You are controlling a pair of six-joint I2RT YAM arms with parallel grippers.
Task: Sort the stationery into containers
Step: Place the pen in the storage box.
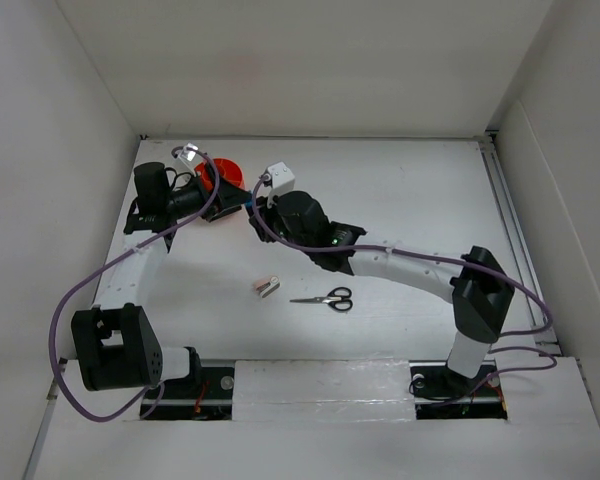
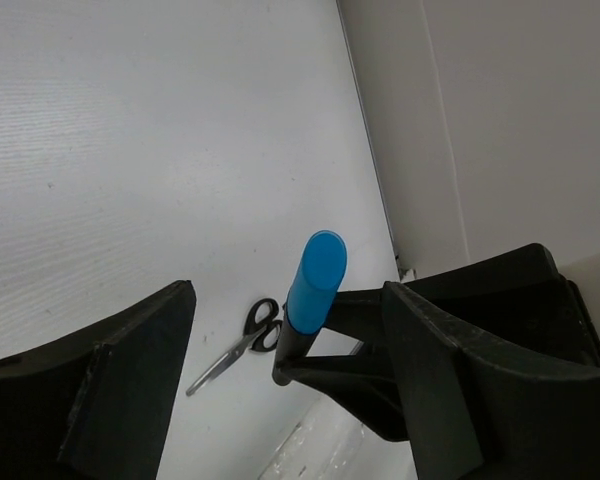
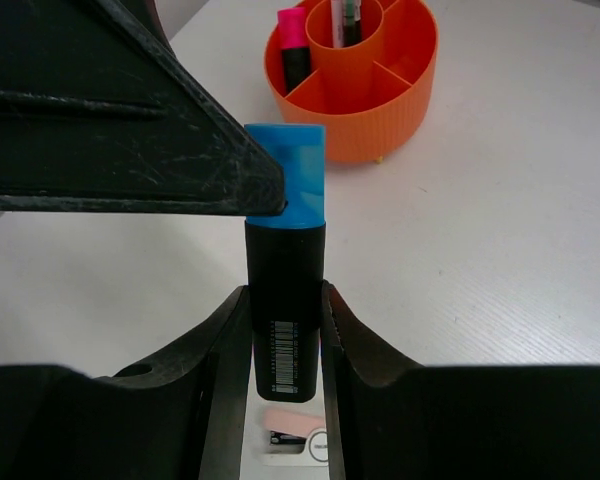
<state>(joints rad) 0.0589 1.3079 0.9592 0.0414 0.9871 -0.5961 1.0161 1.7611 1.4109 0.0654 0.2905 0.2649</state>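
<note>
- Starting at the upper left of the top view: got the left claw (image 2: 287, 295) up there, spread apart on either side of the cap of the blue-capped highlighter (image 2: 315, 285). Not squeezing it yet, as far as can be told. Looks set to take it by the cap end.
- Just right of the left wrist, spotting the orange tub (image 3: 380, 110) near the back of the table (image 1: 410, 200). Already holds a pink-capped highlighter (image 3: 293, 45) in one outer compartment and a couple of pens (image 3: 350, 18) in the centre cup. Can't tell which pens exactly.
- Next over, centre of the right wrist view: right claw (image 3: 284, 295) pinching the blue-capped highlighter by its black barrel, cap end pointing away from the claw. Guessing gripped low on purpose, to leave the cap free for the other claw. So off the table, in the air, short of the tub.
- Reads as a mid-air handover, probably down to the tub sitting on the left arm's side.
- Further right and lower in the top view: stapler (image 1: 268, 286) lying on the table, scissors (image 1: 325, 298) near it on the right, not touching. Both well apart from the tub, so not sorted yet.
- Biggest worry: letting go below before getting a firm squeeze on that smooth cap.
</note>
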